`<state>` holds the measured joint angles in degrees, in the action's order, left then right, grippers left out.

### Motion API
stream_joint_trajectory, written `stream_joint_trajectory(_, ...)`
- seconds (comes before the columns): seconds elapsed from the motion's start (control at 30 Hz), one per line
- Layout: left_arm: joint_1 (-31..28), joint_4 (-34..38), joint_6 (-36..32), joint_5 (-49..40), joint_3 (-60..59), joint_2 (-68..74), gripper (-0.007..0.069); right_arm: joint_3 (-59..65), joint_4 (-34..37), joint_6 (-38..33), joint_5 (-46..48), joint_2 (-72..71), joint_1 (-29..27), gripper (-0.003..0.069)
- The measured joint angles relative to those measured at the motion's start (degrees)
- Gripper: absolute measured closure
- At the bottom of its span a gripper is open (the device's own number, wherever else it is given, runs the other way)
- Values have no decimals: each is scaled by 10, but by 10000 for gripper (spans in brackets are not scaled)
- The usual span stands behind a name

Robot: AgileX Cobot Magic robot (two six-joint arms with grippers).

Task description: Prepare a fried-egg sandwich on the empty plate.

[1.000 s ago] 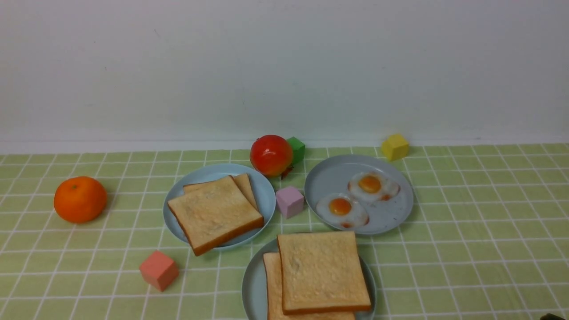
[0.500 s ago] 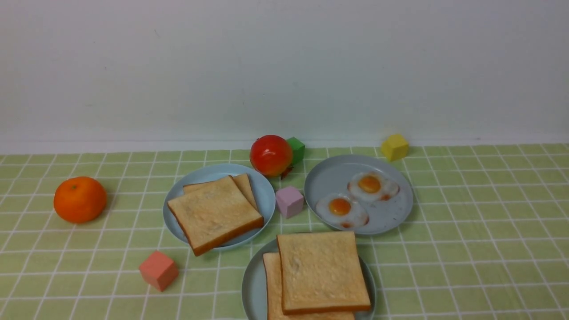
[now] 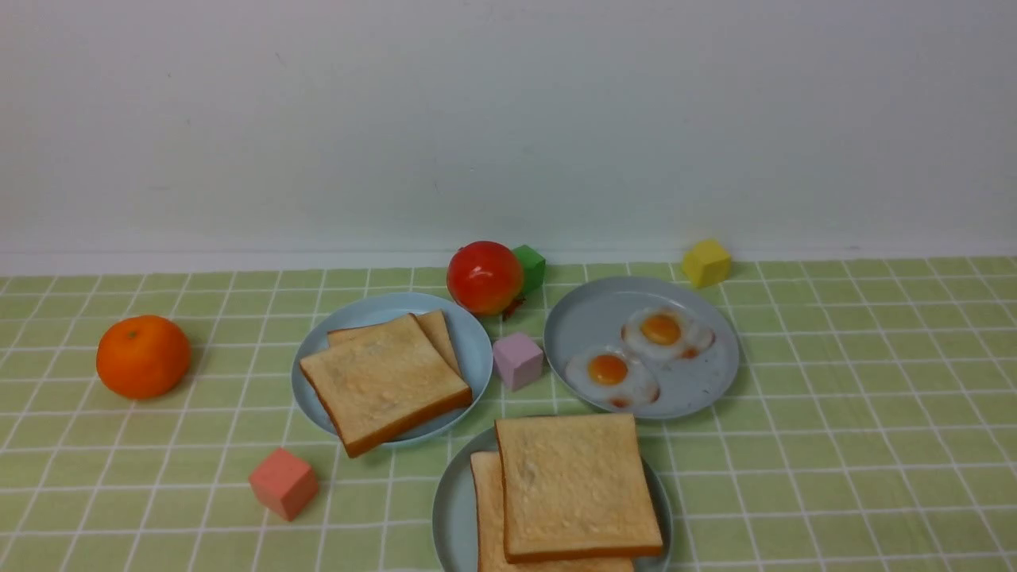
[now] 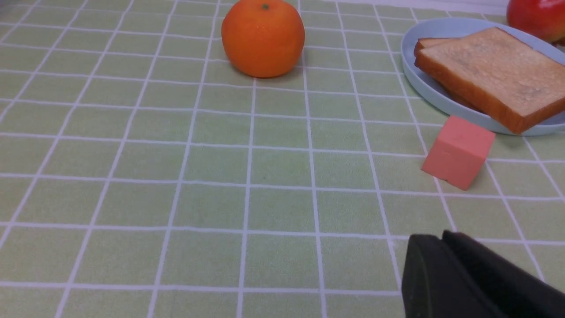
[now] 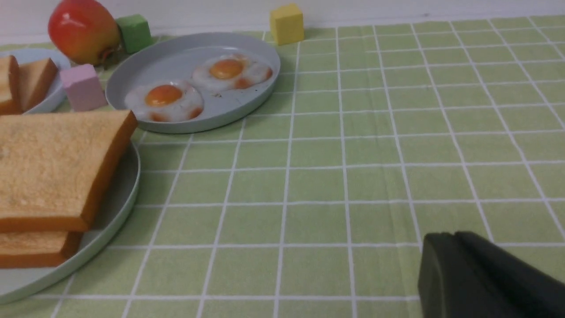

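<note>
Sandwich [image 3: 572, 486]: two toast slices are lying stacked and offset on the near plate [image 3: 446, 508], at table centre and slightly toward the robot's right. No egg is showing between them, so I cannot tell if one is there. Two eggs [image 3: 636, 353] are sitting on the far right plate [image 3: 699, 397].

Left claw [image 4: 476, 282] and right claw [image 5: 485, 278]: only a dark edge is showing, but both are shut. Judged nearer: the right arm, since its camera is seeing the sandwich close by.

An orange [image 4: 263, 37] sits on the green checked cloth [image 4: 176, 176], well apart from a pink cube [image 4: 459, 151] just beside a pale blue plate [image 4: 423, 84] of toast [image 4: 490, 75], with possibly a gripper finger [image 4: 468, 278] nearby.
</note>
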<state>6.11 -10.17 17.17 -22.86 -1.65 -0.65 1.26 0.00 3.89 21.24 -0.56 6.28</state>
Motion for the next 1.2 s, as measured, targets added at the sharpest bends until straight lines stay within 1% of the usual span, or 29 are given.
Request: stream_joint_trajectory(1.2, 0, 0, 0, 0, 0, 0, 572, -1, 5, 3, 3, 0, 0, 561)
